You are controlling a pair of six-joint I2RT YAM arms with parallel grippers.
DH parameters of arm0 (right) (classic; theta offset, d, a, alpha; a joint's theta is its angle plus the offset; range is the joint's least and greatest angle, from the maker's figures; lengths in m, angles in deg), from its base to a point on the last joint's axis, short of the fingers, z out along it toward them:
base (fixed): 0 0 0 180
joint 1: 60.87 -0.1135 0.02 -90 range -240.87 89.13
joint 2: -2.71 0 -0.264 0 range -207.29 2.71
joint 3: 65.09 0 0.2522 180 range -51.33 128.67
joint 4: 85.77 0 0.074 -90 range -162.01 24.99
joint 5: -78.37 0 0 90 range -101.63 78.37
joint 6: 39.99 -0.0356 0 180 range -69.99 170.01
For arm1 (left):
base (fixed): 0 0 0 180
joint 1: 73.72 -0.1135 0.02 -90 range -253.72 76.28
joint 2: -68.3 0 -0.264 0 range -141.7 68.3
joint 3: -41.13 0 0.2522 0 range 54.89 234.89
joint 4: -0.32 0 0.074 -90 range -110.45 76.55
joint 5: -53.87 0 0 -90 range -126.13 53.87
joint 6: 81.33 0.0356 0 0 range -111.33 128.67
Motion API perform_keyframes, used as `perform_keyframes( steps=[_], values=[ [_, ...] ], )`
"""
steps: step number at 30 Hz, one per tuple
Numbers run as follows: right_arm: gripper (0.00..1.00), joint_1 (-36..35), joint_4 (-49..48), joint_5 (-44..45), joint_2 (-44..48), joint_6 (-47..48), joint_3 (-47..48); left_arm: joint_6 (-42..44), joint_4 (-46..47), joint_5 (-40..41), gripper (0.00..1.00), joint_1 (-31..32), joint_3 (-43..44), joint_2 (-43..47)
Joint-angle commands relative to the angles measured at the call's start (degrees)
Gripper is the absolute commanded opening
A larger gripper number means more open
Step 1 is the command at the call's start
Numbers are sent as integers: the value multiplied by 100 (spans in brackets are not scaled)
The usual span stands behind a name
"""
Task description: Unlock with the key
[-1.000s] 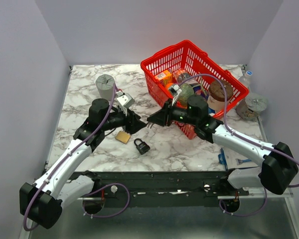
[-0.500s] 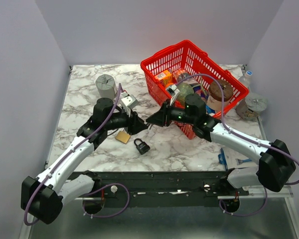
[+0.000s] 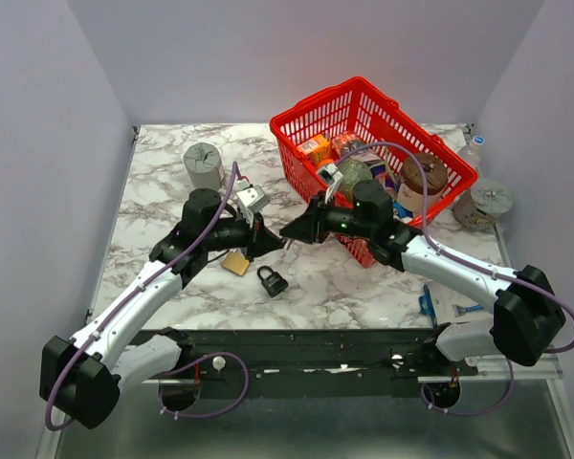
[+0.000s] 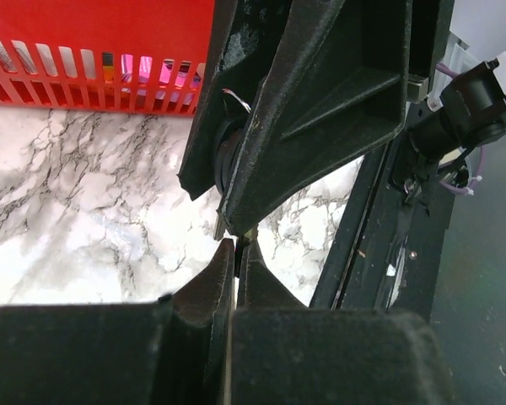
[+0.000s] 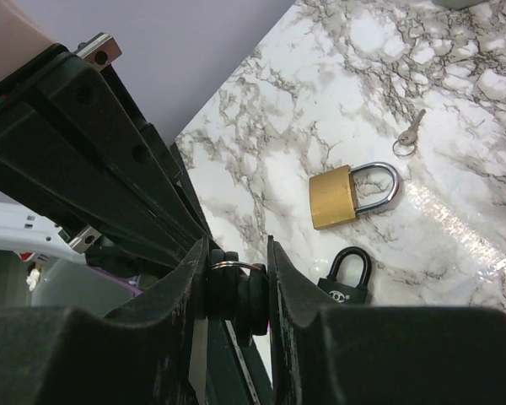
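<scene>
- Table (image 3: 153, 191): white marble with grey veins; walls (image 3: 268, 48) plain, pale grey.
- Right gripper (image 5: 236, 253) — jaws clamped on the black head of the key (image 5: 236, 297), held above the table.
- Left gripper (image 4: 236, 253) meets it tip to tip, jaws down to a slit; whether they grip the blade we cannot tell.
- Brass padlock (image 5: 337, 202) and black padlock (image 5: 346, 283) lie below.

R wrist cam. My gripper (image 5: 237, 268) clamps the key (image 5: 239, 301) by its black head, ring at top. Ref: brass padlock (image 5: 347, 197), flat on marble table (image 5: 455, 51). Black padlock (image 5: 347, 274) just below ref. Small silver key (image 5: 410, 132) up-right of ref, apart.
</scene>
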Motion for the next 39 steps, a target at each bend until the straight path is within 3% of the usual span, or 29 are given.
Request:
perform_keyframes(
  steps=[1, 3, 10, 13, 16, 23, 29, 33, 39],
  values=[
    [2, -25, 164, -74, 27, 311, 110, 85, 90, -91, 0, -26, 104, -73],
    [7, -25, 313, 5, 106, 452, 101, 41, 117, -91, 0, -18, 112, -74],
    [56, -25, 770, -21, 537, 927, 48, -205, -24, -529, 0, -26, 235, -494],
    [71, -17, 981, -4, 844, 1023, 4, -258, -50, -662, 0, -26, 271, -636],
    [79, -25, 1271, 128, 1152, 1155, -40, -293, -33, -794, 0, -26, 280, -636],
    [83, -52, 1938, 462, 1750, 2068, -259, -232, -260, -1040, 0, -26, 385, -680],
    [83, -596, 2133, 1472, 2102, 3070, -383, -293, -357, -1321, 0, -18, 438, -803],
    [78, -1376, 2037, 2734, 2006, 3668, -409, -355, -576, -1453, 0, -26, 508, -908],
    [78, -1774, 1642, 3633, 1865, 4169, -601, -345, -1077, -1418, 0, -18, 701, -1181]
  ],
)
